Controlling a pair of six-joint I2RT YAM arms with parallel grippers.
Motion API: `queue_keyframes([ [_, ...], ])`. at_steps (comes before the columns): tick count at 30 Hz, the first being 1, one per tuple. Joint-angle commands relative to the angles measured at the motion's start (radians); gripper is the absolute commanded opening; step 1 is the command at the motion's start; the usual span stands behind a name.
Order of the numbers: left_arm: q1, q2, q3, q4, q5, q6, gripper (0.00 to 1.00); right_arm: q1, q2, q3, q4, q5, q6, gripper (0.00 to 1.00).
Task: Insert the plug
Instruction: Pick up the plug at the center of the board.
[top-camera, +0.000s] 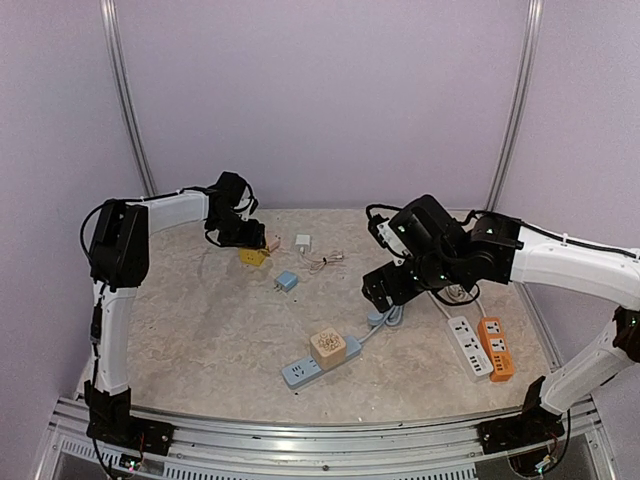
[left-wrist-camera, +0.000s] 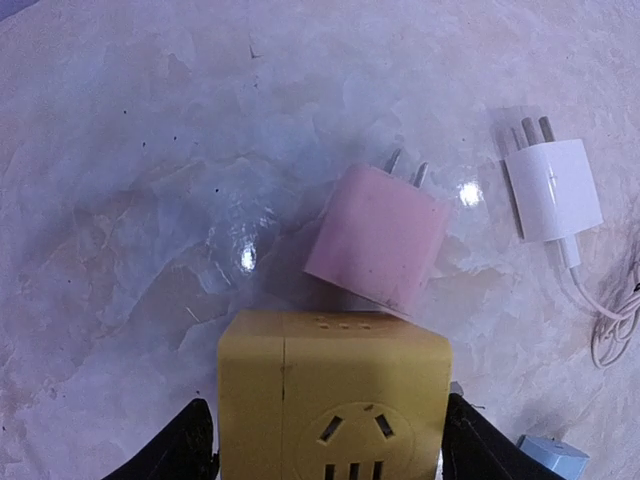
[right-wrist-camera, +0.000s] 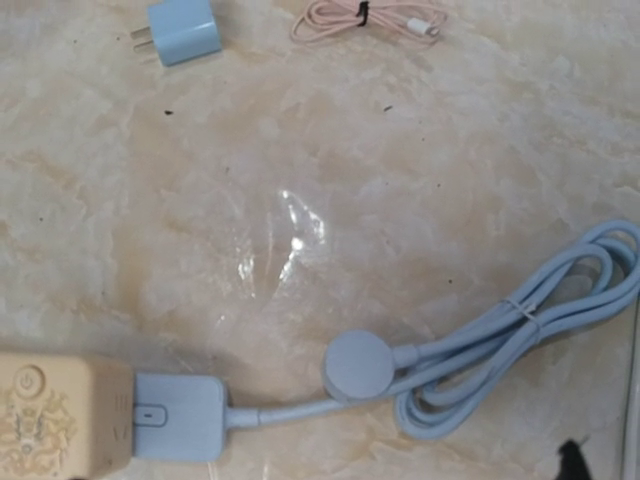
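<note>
A yellow socket cube (left-wrist-camera: 335, 395) sits between the fingers of my left gripper (left-wrist-camera: 325, 440), its outlets facing the camera. Both fingers stand against its sides. A pink two-prong plug (left-wrist-camera: 378, 235) leans on the cube's far edge. In the top view this gripper (top-camera: 240, 235) is at the back left over the cube (top-camera: 252, 256). My right gripper (top-camera: 385, 290) hangs open above a round blue plug (right-wrist-camera: 360, 365) on a coiled blue cable (right-wrist-camera: 520, 330). The cable runs to a blue power strip (top-camera: 302, 372). Nothing is between the right jaws.
A beige cube (top-camera: 334, 347) sits on the blue strip. A white charger (left-wrist-camera: 552, 188) with its cable lies right of the pink plug. A small blue charger (top-camera: 287, 282) lies mid-table. White (top-camera: 467, 345) and orange (top-camera: 497, 348) power strips lie at the right.
</note>
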Motion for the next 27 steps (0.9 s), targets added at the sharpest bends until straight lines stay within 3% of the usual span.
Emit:
queue_keyframes([
  [1, 0.007, 0.041, 0.027, -0.021, 0.027, 0.0, 0.72, -0.008, -0.005, 0.021, -0.021, 0.016, -0.009, 0.98],
  [4, 0.007, 0.042, 0.026, -0.012, 0.029, -0.002, 0.63, -0.008, -0.022, 0.001, -0.01, 0.024, -0.005, 0.98],
  [11, 0.009, 0.025, 0.024, -0.011, 0.047, -0.026, 0.22, -0.008, -0.038, -0.029, 0.028, 0.013, -0.032, 0.98],
  [20, -0.009, -0.277, -0.188, 0.107, 0.241, -0.197, 0.08, -0.007, -0.163, -0.167, 0.295, -0.02, -0.283, 0.97],
  [27, -0.11, -0.553, -0.396, 0.251, 0.388, -0.332, 0.08, 0.001, -0.374, -0.445, 0.749, -0.161, -0.575, 0.95],
])
